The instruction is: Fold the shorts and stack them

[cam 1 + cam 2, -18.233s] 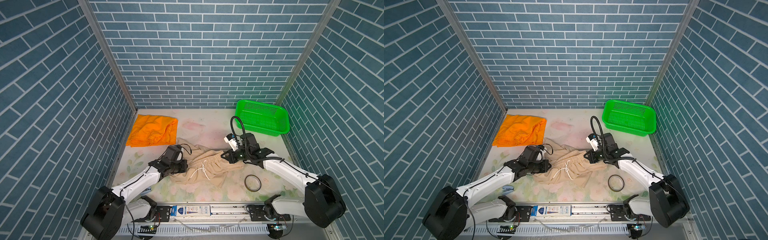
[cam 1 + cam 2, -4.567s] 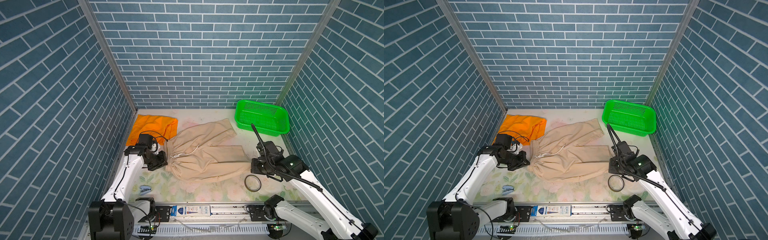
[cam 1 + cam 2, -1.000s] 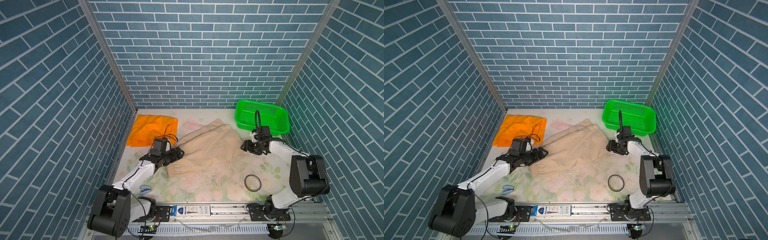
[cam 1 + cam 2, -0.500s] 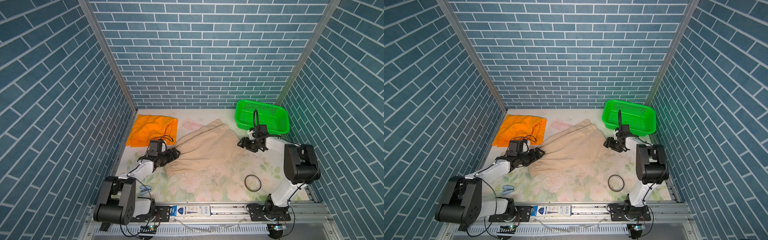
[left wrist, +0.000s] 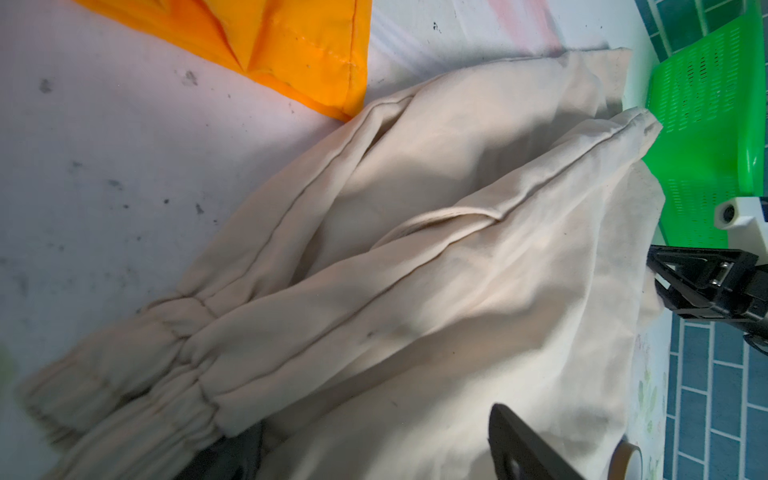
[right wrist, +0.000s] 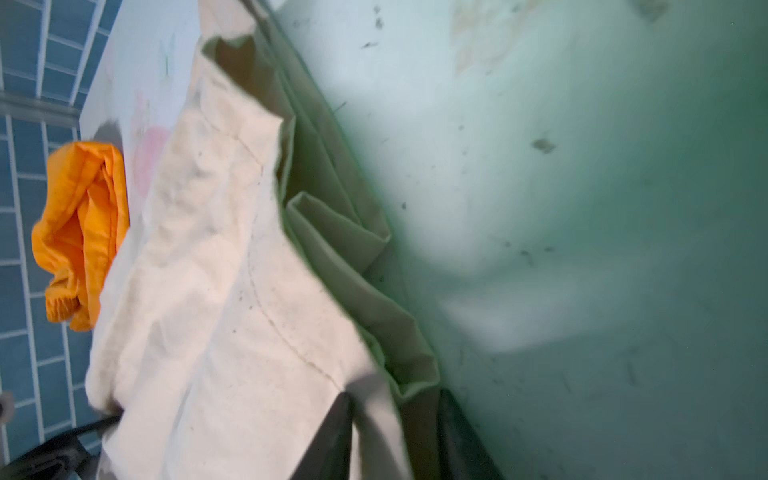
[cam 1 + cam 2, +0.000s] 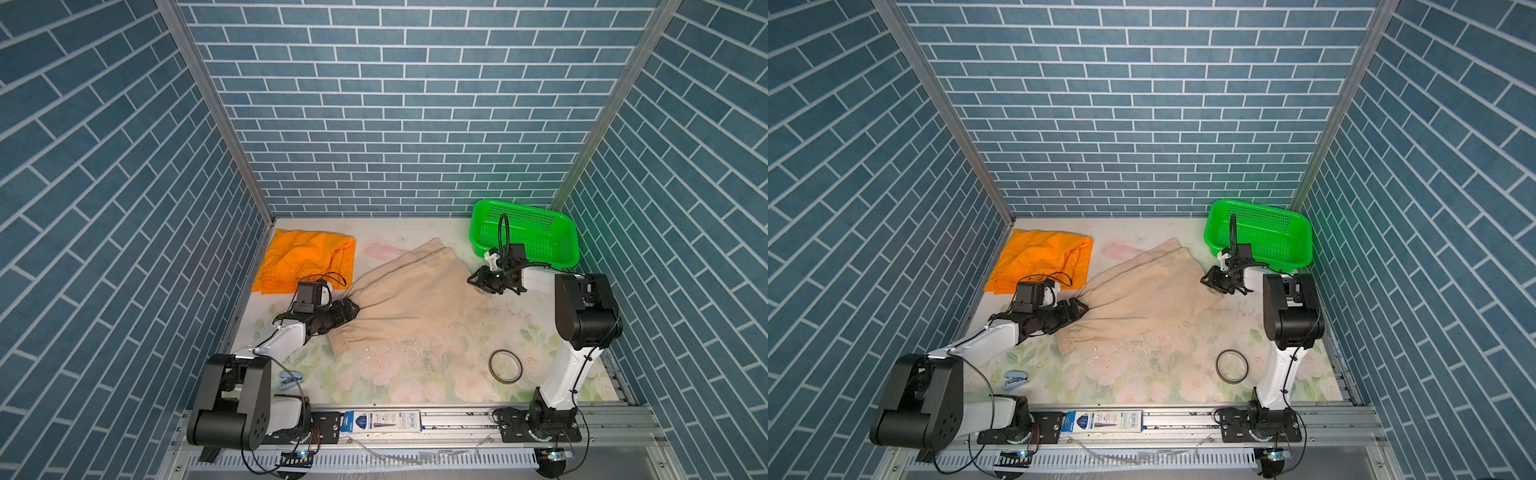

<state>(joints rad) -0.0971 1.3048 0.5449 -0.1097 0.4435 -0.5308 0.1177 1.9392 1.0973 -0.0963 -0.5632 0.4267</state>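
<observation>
The beige shorts lie folded lengthwise in mid-table, waistband at the near left, leg hems toward the far right. The orange shorts lie folded at the far left corner. My left gripper sits at the beige waistband; in the left wrist view its fingers stand wide apart with beige cloth lying between them. My right gripper is at the right hem. In the right wrist view it is closing on a fold of that beige cloth.
A green perforated basket stands at the far right corner, just behind my right wrist. A dark tape ring lies near the front right, and a small blue stapler near the front left. Blue brick walls close in three sides.
My right gripper has reached the beige hem and is closing on it. My left gripper has opened wide at the waistband, hardly moved.
</observation>
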